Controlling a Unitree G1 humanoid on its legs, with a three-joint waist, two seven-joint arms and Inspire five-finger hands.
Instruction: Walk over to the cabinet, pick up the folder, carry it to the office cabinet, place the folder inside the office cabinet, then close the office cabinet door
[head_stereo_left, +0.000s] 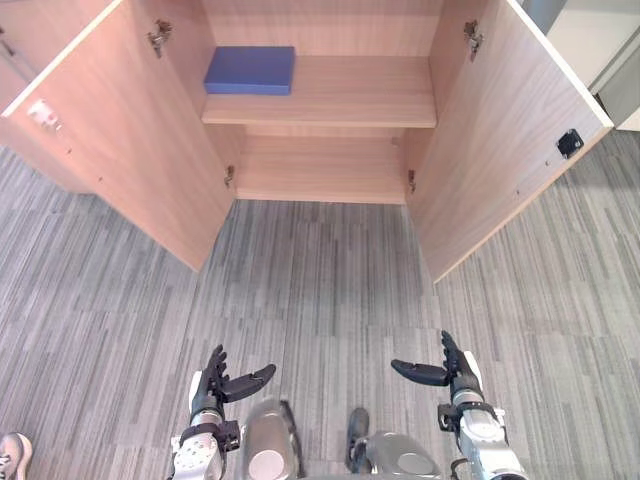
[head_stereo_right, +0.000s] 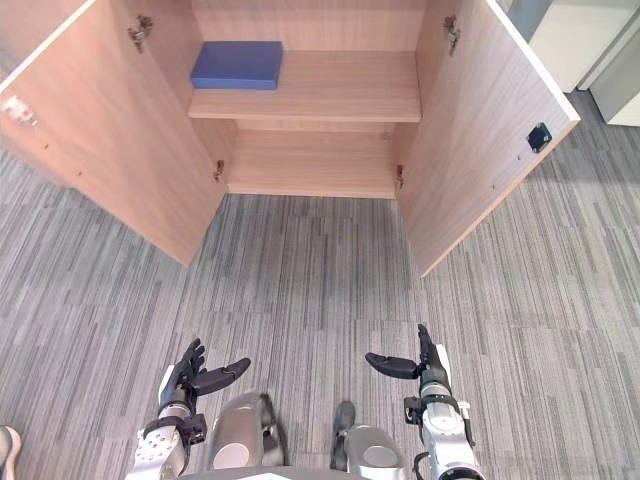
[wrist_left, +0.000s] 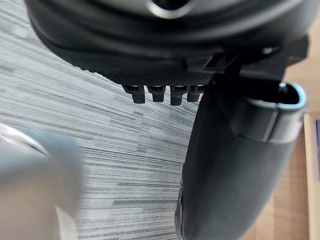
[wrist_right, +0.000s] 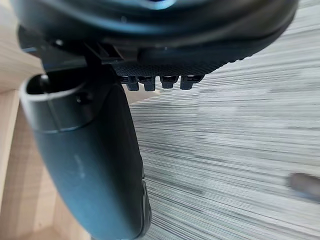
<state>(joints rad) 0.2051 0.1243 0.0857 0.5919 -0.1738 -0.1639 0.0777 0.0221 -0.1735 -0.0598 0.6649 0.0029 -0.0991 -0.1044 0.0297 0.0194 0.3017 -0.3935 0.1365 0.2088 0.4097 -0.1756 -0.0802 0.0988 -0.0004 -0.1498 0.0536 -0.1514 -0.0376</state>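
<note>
A blue folder (head_stereo_left: 250, 70) lies flat at the left end of the upper shelf inside the wooden office cabinet (head_stereo_left: 330, 100). Both cabinet doors stand wide open, the left door (head_stereo_left: 120, 140) and the right door (head_stereo_left: 500, 130). My left hand (head_stereo_left: 215, 385) hangs low over the carpet, well short of the cabinet, with straight fingers and nothing in it. My right hand (head_stereo_left: 450, 372) is at the same height on the other side, also open and empty. In the wrist views, the left thumb (wrist_left: 230, 165) and the right thumb (wrist_right: 95, 160) stand out over carpet.
Grey striped carpet (head_stereo_left: 320, 280) stretches from me to the cabinet. The lower shelf (head_stereo_left: 320, 170) of the cabinet is bare. A person's shoe (head_stereo_left: 12, 455) shows at the lower left edge. A white wall and grey panel (head_stereo_left: 610, 60) stand at the far right.
</note>
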